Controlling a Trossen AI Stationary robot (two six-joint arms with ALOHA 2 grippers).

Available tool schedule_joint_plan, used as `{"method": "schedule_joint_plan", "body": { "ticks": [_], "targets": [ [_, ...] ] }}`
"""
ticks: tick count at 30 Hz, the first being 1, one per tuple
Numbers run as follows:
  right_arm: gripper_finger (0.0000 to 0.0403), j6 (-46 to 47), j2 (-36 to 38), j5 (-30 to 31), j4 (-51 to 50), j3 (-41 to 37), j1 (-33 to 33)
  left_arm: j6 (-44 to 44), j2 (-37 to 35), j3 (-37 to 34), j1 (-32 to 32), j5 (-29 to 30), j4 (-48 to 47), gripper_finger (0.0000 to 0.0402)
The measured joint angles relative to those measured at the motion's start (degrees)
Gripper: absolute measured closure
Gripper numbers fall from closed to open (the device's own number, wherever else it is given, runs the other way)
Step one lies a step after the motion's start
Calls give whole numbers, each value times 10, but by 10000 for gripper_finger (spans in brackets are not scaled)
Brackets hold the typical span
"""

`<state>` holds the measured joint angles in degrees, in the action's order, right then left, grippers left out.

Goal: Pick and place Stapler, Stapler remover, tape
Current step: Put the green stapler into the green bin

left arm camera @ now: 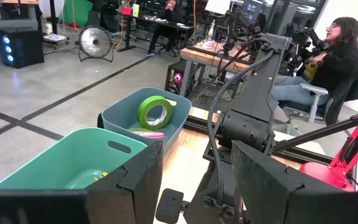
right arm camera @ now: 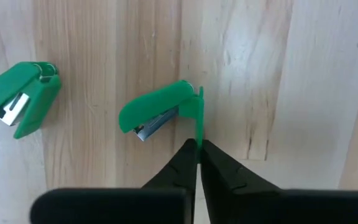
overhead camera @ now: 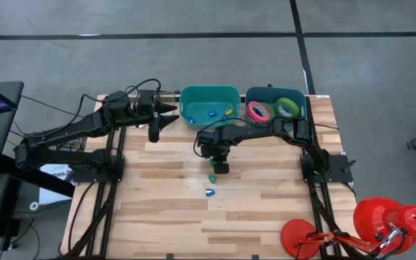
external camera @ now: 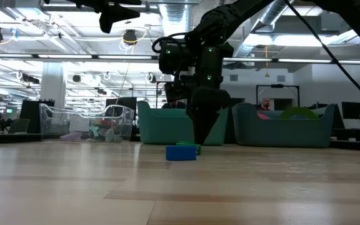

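The right gripper (right arm camera: pixel 197 148), jaws closed on the thin rear edge of a small green stapler (right arm camera: pixel 157 111) lying on the desk (right arm camera: pixel 291 74) just ahead, pinches something light, rigid and probably slippery.

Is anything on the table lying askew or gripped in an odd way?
Yes. The right gripper has shut on only the thin rear edge of a small green plastic stapler, which lies on its side on the wooden table, a marginal pinch. Nothing looks spilled or damaged.
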<state>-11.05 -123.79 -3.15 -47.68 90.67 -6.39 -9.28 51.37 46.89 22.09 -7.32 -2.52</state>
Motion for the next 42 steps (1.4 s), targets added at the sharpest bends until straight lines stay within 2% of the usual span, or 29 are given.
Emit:
{"method": "schedule_joint_plan", "body": {
  "ticks": [13, 24, 31, 42],
  "targets": [
    [402, 13, 3, 0, -16, 19, -1, 0, 0, 0, 0, 0, 0, 221],
    [403, 25, 4, 2, -50, 98, -22, 0, 0, 0, 0, 0, 0, 221],
    [403, 21, 51, 3, -63, 101, -62, 0, 0, 0, 0, 0, 0, 221],
    [403, 10, 136, 19, -30, 86, -140, 0, 0, 0, 0, 0, 0, 221]
  ]
}}
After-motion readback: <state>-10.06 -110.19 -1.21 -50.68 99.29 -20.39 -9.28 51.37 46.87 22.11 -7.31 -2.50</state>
